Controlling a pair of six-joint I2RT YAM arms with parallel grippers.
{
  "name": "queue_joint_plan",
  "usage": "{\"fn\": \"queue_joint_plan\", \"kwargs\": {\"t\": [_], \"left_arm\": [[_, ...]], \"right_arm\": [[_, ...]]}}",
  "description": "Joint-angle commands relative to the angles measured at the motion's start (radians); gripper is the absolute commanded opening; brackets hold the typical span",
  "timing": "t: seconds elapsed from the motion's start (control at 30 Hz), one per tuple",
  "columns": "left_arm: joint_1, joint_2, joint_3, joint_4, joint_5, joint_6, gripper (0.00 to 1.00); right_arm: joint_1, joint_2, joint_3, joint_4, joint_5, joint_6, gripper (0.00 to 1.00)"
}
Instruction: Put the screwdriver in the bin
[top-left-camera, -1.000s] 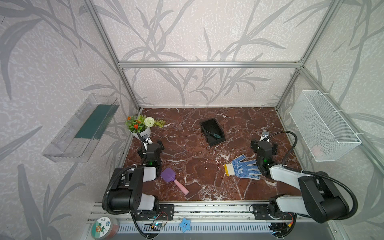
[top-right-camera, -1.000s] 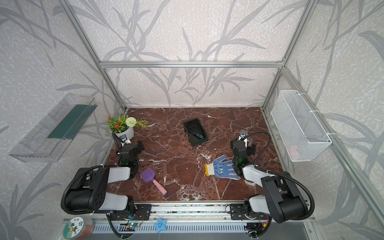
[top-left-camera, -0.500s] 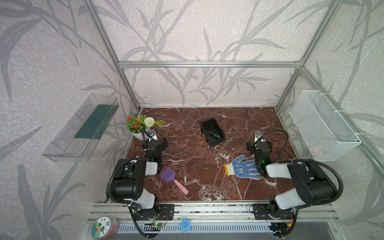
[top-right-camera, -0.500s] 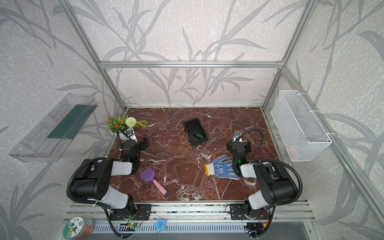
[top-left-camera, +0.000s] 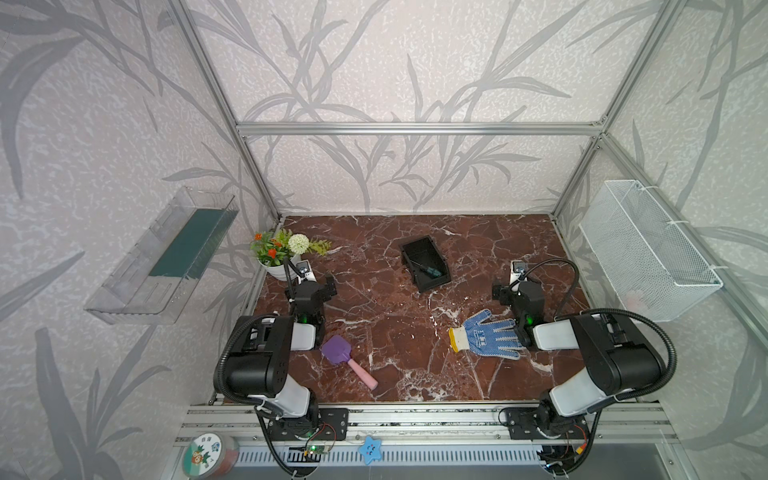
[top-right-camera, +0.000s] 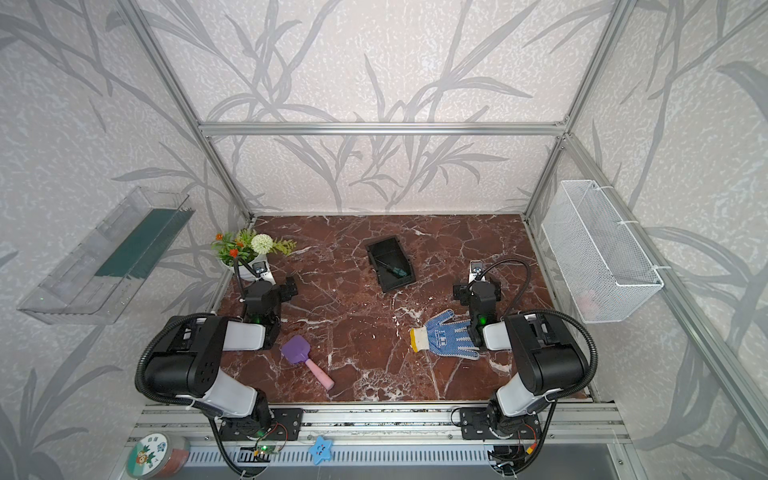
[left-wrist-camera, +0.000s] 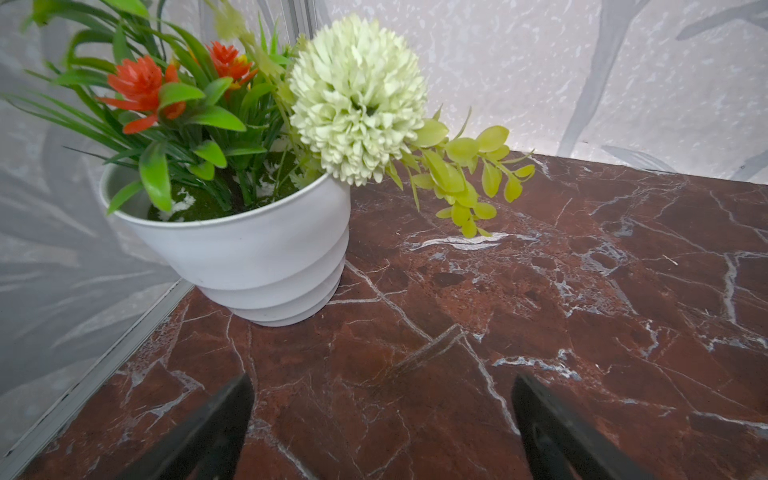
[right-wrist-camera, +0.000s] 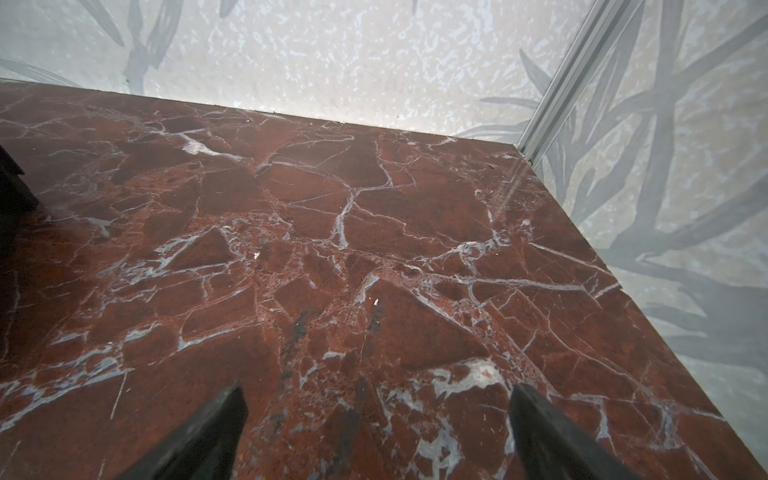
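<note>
- We see the screwdriver (top-left-camera: 428, 271) lying inside the bin (top-left-camera: 440, 282), just below the middle of the frame in both top views; its teal-green handle points toward the bin's lower right corner and its thin dark shaft toward the left wall.
- The bin sits on the red marble table (top-left-camera: 374, 316), turned at an angle, well apart from both arms.
- The left gripper (left-wrist-camera: 382, 415) hangs low over the table at the left of the frame, its 2 black fingers (left-wrist-camera: 224, 411) spread wide with only bare marble between them.
- Just beyond it stands the white flower pot (left-wrist-camera: 257, 257), upright, near the upper left corner of the table, holding orange and pale green artificial flowers.
- The right gripper (right-wrist-camera: 376, 419) hovers over the table at the right of the frame; its 2 fingers (right-wrist-camera: 216, 419) are also spread wide and hold nothing.
- A blue and white glove (top-left-camera: 486, 336) lies flat at the lower right of the table, its fingertips just beside or under the right arm's wrist; we cannot tell if they touch.
- A toy shovel (top-left-camera: 347, 359) with a purple head and pink handle lies at the lower left, near the left arm.
- A white wire basket (top-left-camera: 648, 253) hangs on the right wall, and a clear tray (top-left-camera: 162, 257) on the left wall.
</note>
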Motion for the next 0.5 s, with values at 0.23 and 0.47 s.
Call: {"fn": "queue_joint_plan", "kwargs": {"t": [0.23, 0.47], "left_arm": [[0.002, 0.010, -0.003, 0.022, -0.010, 0.013, 0.99], [0.003, 0.010, -0.004, 0.024, -0.010, 0.015, 0.99]], "right_arm": [[-0.017, 0.001, 0.014, -0.001, -0.045, 0.008, 0.99], [-0.025, -0.001, -0.001, 0.027, -0.080, 0.003, 0.99]]}}
